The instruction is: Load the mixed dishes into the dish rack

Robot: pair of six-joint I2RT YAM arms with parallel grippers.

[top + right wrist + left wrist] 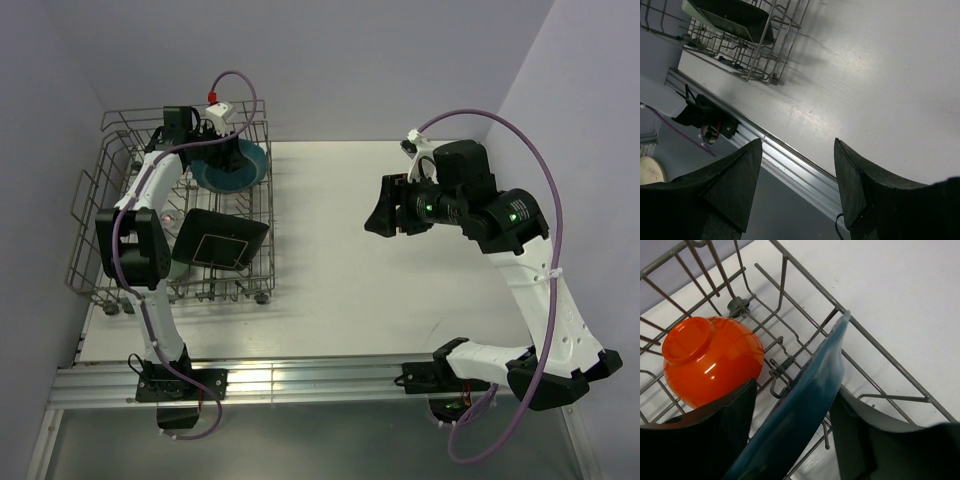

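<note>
Standing on edge, teal plate (812, 400) in rack (883, 345).

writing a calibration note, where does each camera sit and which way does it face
top external: above and behind the arms, looking down on table, dish rack and both whole arms
left wrist: on the left arm, over the rack, fingers astride the teal plate, orange bowl beyond
right wrist: on the right arm, looking down past its open fingers at the table's near edge
shared: top and right wrist both show the black square plate
</note>
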